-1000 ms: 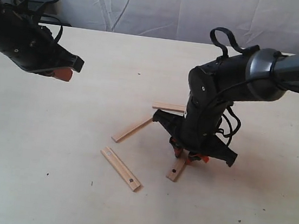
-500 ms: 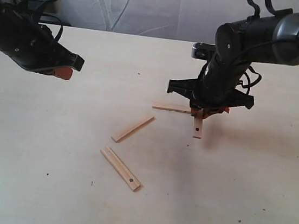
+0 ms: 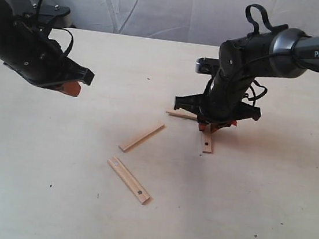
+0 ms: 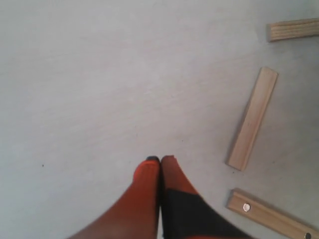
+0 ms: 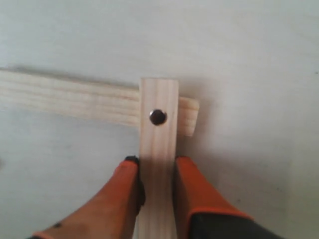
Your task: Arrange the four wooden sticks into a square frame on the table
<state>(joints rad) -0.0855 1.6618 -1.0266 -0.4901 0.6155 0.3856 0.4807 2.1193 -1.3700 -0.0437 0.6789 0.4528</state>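
The right gripper (image 3: 212, 126) is closed narrowly on the held stick (image 3: 207, 142), its orange fingers (image 5: 127, 184) pressing the two long edges; the stick points down and away from the fingertips, and its free end carries a small dark hole. In the right wrist view that free end (image 5: 158, 114) crosses over one end of the crossed stick (image 5: 65, 99), roughly at a right angle, with a short stub of the crossed stick showing past it; I cannot tell whether the two touch, or whether the held stick's tip reaches the worktop (image 3: 55, 159). The crossed stick (image 3: 180, 115) lies flat just beside this gripper, running from under it towards the left arm's side.

The left gripper (image 3: 70, 87) has its fingertips (image 4: 149, 167) pressed together with nothing between them; it hangs above bare worktop, well apart from the right gripper.

The plain stick (image 3: 141, 137) lies flat and slanted between the two grippers, nearer the right one and apart from the crossed stick; in the left wrist view it (image 4: 252, 118) lies out ahead of the closed fingertips and off to one side. The holed stick (image 3: 128, 180), with a dark hole near each end, lies flat near the plain stick without touching it; in the left wrist view it (image 4: 271, 219) sits beside the gripper's fingers.
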